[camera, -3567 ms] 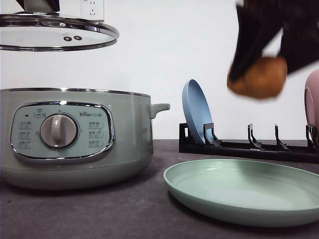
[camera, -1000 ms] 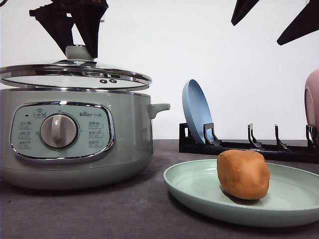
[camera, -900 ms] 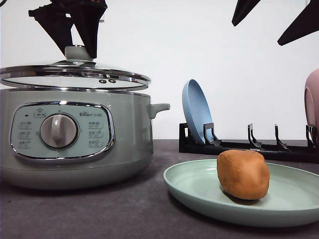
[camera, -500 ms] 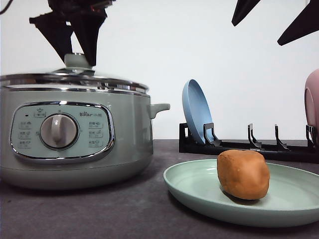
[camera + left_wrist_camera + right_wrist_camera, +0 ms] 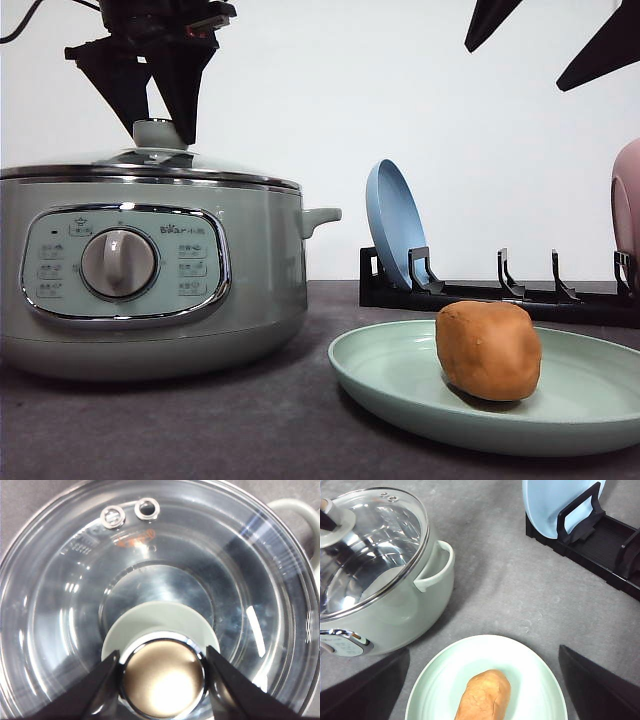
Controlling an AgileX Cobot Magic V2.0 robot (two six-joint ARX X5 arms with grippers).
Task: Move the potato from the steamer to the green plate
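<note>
The orange-brown potato point(image 5: 488, 350) lies on the pale green plate point(image 5: 390, 375) at the front right of the table, with nothing touching it. High above it my right gripper point(image 5: 545, 40) hangs open and holds nothing. In the right wrist view the potato point(image 5: 484, 695) lies between the spread fingers point(image 5: 365, 685), far below them. The sage-green steamer point(image 5: 150, 270) stands at the left with its glass lid point(image 5: 75, 605) seated on the rim. My left gripper point(image 5: 160, 115) is shut on the lid's chrome knob point(image 5: 162, 677).
A black dish rack point(image 5: 500, 295) runs along the back right, holding an upright blue plate point(image 5: 395, 225); a pink plate point(image 5: 628, 200) shows at the right edge. The steamer's side handle point(image 5: 435, 565) sticks out toward the green plate. Bare grey tabletop lies between them.
My left gripper has lowered the glass lid from just above the steamer onto its rim. My right gripper has set the potato down on the green plate, opened and risen; the plate has stayed still.
</note>
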